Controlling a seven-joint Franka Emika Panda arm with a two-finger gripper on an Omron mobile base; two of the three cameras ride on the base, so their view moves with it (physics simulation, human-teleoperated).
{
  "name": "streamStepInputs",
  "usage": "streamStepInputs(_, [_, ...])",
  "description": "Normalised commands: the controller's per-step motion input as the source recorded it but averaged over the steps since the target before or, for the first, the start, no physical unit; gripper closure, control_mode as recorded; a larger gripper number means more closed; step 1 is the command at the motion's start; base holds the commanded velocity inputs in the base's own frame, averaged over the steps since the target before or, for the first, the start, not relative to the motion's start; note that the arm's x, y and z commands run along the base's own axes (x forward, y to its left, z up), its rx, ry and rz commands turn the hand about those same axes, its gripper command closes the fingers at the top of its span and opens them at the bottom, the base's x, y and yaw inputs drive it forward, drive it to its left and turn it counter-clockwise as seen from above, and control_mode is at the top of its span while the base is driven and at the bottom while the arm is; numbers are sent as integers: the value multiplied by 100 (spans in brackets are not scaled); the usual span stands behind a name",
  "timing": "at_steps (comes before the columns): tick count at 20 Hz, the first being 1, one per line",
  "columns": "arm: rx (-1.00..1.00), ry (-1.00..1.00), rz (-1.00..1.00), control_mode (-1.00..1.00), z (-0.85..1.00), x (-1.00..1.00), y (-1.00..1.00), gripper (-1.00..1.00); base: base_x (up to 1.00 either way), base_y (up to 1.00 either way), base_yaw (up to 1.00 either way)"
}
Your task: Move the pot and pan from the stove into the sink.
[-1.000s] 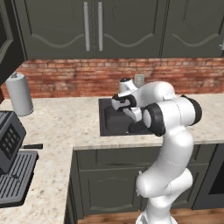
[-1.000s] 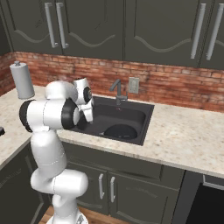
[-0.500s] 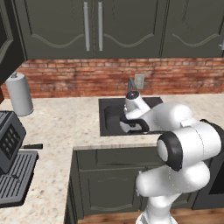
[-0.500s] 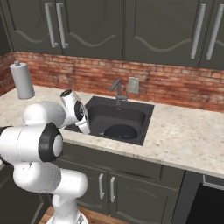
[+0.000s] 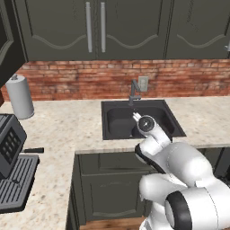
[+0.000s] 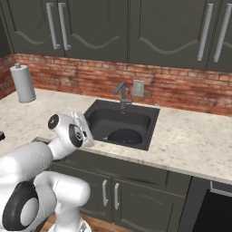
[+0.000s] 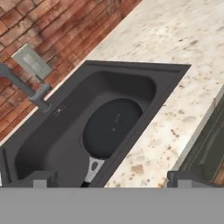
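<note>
Hand view, pan (image 7: 113,127) in sink (image 7: 144,85)

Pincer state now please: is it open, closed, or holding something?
Pincer: open and empty; the black pan lies apart from it in the sink.

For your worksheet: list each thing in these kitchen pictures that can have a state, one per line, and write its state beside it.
Pan: lying flat in the sink, handle towards the near rim.
Sink: holds the pan; no water seen.
Faucet: no water running.
Gripper: jaws open, holding nothing, above the sink's near edge.
Upper cabinets: doors shut.
Paper towel roll: upright on the counter.
</note>
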Motion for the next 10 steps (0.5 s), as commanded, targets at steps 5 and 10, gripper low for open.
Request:
streamStepInputs(5, [-2,-29,12,-100,13,-48,-2,-100,0,0,0])
streamStepInputs(10, [0,0,0,-100,0,0,0,-100,0,0,0])
